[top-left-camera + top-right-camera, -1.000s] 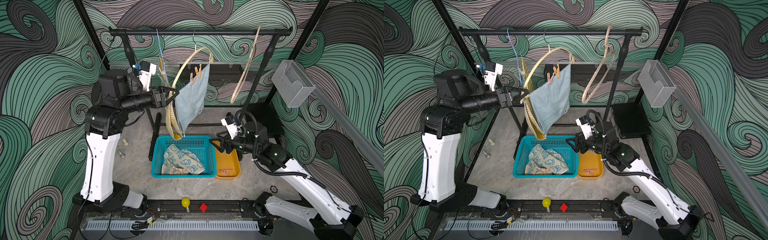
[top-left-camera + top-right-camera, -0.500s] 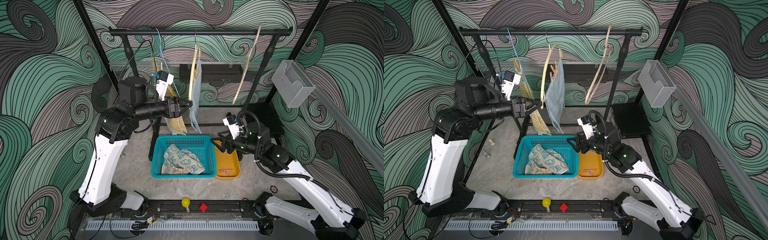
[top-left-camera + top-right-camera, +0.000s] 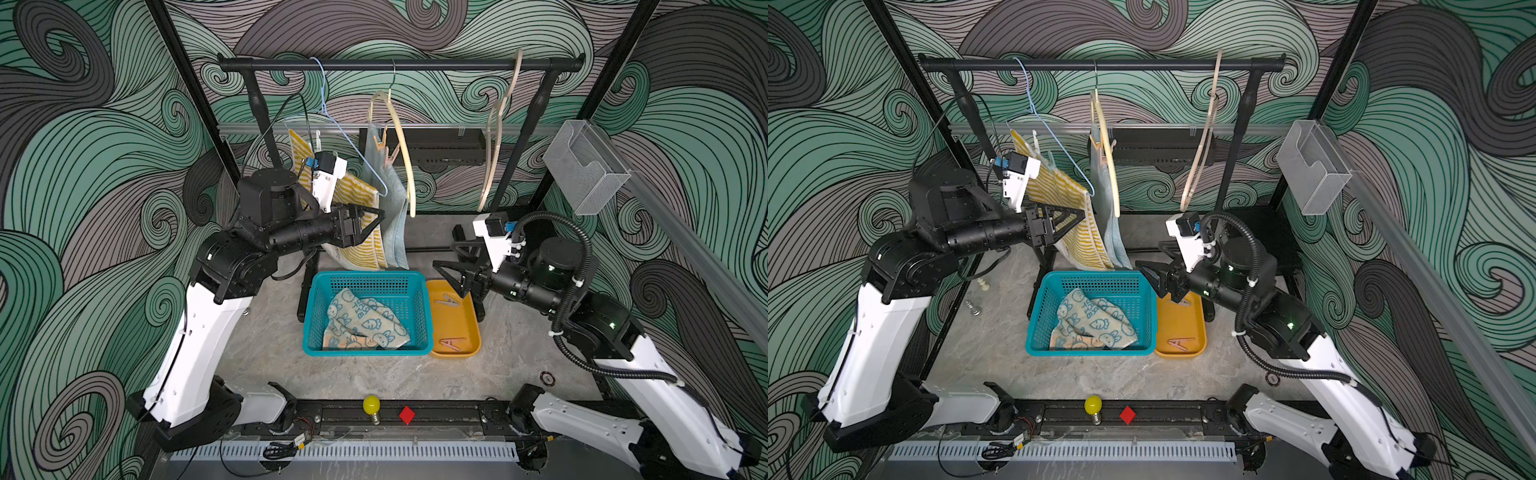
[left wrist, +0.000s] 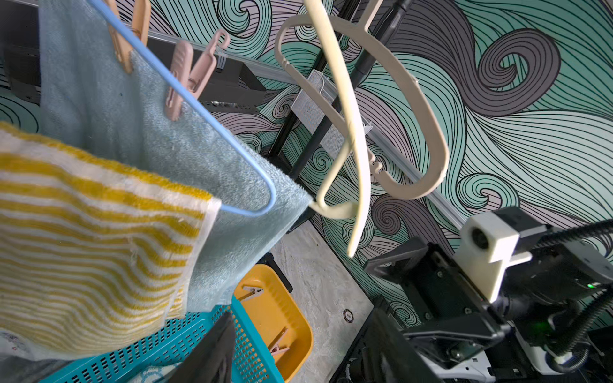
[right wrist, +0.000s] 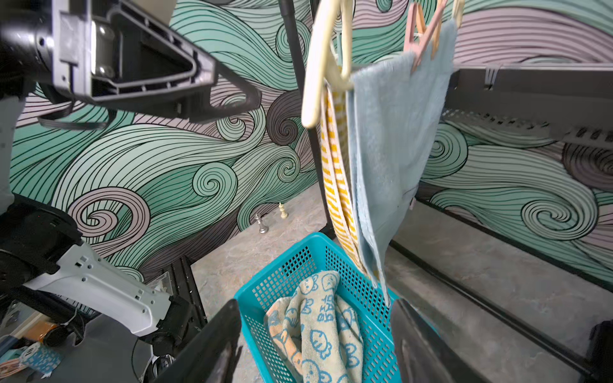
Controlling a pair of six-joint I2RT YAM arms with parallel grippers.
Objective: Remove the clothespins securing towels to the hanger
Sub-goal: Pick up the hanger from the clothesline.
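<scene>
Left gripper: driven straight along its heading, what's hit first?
Likely the hanging edge of the light-blue towel, right ahead of the left gripper, whose jaws are open; the cream hanger hangs just beyond. Depth is hard to judge.

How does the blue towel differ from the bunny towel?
The blue towel hangs flat, held up by two clothespins; the bunny towel lies crumpled in the basket with no pins on it. The blue towel is plain light blue; the bunny towel is pale with blue prints. Both are small cloths.
</scene>
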